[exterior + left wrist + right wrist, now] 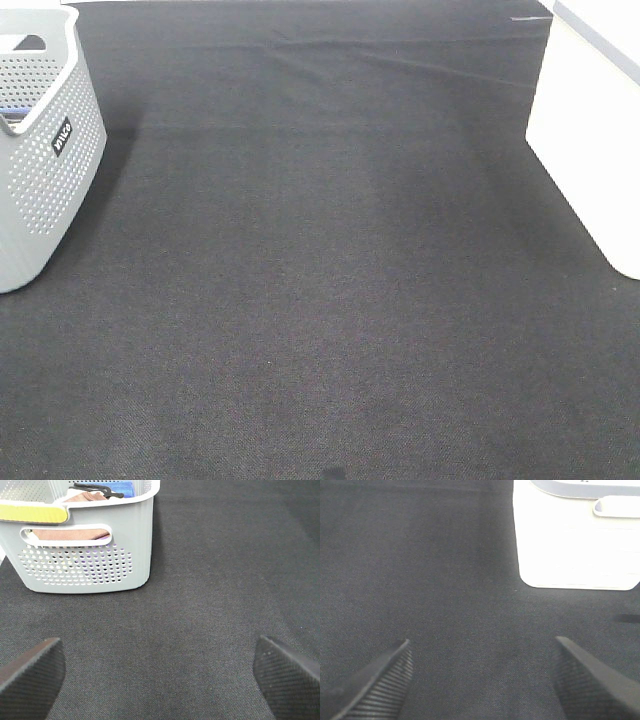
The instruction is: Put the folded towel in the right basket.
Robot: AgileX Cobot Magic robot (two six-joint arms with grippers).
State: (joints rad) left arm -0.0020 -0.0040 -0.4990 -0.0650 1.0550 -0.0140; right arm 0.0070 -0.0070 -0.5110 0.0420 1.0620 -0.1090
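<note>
The right basket (590, 130) is a plain white bin at the right edge of the high view; it also shows in the right wrist view (575, 545). A grey perforated basket (45, 160) stands at the left and shows in the left wrist view (85, 555), holding folded towels: a pinkish-brown one (70, 534) behind the handle slot and a blue one (122, 487) at the back. My left gripper (160, 680) is open and empty over the cloth, short of the grey basket. My right gripper (480, 680) is open and empty, short of the white basket. Neither arm shows in the high view.
A black cloth (320, 280) covers the table, with a crease (400, 62) near the back. A yellow strip (32, 513) lies along the grey basket's rim and a dark hanger-like piece (97, 490) lies on its contents.
</note>
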